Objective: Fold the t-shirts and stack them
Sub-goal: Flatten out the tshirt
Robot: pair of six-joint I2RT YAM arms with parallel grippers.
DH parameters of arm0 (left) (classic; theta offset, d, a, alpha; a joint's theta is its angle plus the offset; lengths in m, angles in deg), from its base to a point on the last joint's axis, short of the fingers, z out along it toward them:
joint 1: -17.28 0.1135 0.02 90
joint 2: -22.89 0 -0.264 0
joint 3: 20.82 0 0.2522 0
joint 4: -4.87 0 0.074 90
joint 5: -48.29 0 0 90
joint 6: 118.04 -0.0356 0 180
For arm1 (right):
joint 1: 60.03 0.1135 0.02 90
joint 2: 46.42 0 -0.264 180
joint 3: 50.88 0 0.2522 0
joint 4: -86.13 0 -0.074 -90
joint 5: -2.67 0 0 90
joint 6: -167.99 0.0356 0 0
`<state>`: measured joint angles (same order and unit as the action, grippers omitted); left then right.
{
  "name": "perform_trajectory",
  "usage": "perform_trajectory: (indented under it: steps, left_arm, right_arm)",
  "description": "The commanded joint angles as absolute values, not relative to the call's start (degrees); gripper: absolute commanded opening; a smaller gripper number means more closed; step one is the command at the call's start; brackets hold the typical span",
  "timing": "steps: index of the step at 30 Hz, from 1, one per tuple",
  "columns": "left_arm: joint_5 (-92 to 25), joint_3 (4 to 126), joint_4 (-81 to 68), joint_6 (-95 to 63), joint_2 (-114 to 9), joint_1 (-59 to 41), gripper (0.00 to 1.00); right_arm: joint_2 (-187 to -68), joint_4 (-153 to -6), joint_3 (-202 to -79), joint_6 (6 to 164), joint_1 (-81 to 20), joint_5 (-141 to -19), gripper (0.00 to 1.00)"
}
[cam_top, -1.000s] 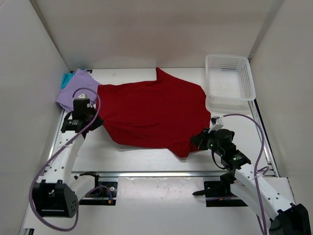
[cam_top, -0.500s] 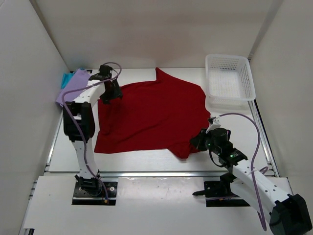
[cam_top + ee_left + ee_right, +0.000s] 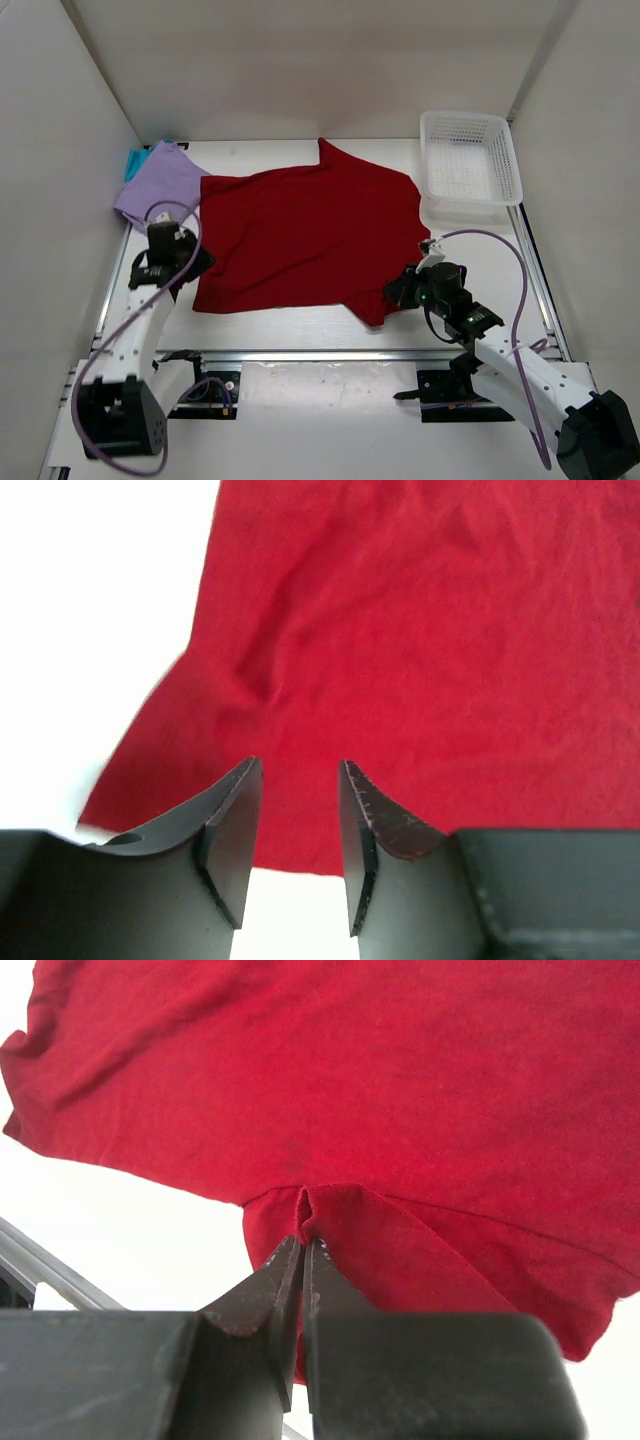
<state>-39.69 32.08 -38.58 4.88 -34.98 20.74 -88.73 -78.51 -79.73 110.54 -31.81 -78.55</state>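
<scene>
The deep red t-shirt (image 3: 310, 235) lies spread flat over the middle of the table. It fills the left wrist view (image 3: 420, 650) and the right wrist view (image 3: 400, 1090). My left gripper (image 3: 190, 262) is open and empty at the shirt's left edge, jaws apart just over its hem (image 3: 298, 800). My right gripper (image 3: 395, 293) is shut on a pinched fold of the red shirt's sleeve at its near right corner (image 3: 303, 1245). The lavender t-shirt (image 3: 160, 183) lies folded at the far left, on top of the teal t-shirt (image 3: 134, 160), of which only a corner shows.
A white lattice plastic basket (image 3: 470, 165) stands at the far right corner, touching the red shirt's right edge. White walls enclose the table on three sides. A metal rail (image 3: 330, 352) runs along the near edge.
My left arm swung from the far left corner back toward the near left edge of the red shirt, now open. The shirt's left side lies flatter. The right gripper kept its pinch.
</scene>
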Motion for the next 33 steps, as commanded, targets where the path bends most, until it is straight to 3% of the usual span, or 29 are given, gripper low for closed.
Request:
perform_trajectory:
  steps: [1, 5, 22, 26, 33]
  left_arm:
    - [-40.23, 24.34, -41.66, 8.25, -27.06, 24.54, 0.46]
    - [-37.22, 15.28, -42.29, 10.44, -21.16, 32.21, 0.38]
    - [-36.79, 9.65, -39.04, 17.3, -22.99, 39.78, 0.51]
    - [-39.51, 7.98, -35.35, 20.9, -25.01, 35.39, 0.41]
    - [-41.26, 8.31, -33.14, 21.09, -24.5, 34.42, 0.03]
  right_arm:
    - [-87.21, -81.86, -80.46, 110.33, -30.85, -80.03, 0.0]
    - [-86.77, -81.69, -80.46, 109.8, -29.72, -80.3, 0.0]
    - [-87.2, -83.63, -78.96, 110.86, -27.07, -79.42, 0.0]
    - [-87.03, -83.54, -78.79, 110.86, -26.72, -79.77, 0.0]
    - [-86.77, -82.92, -78.79, 110.59, -27.42, -80.04, 0.0]
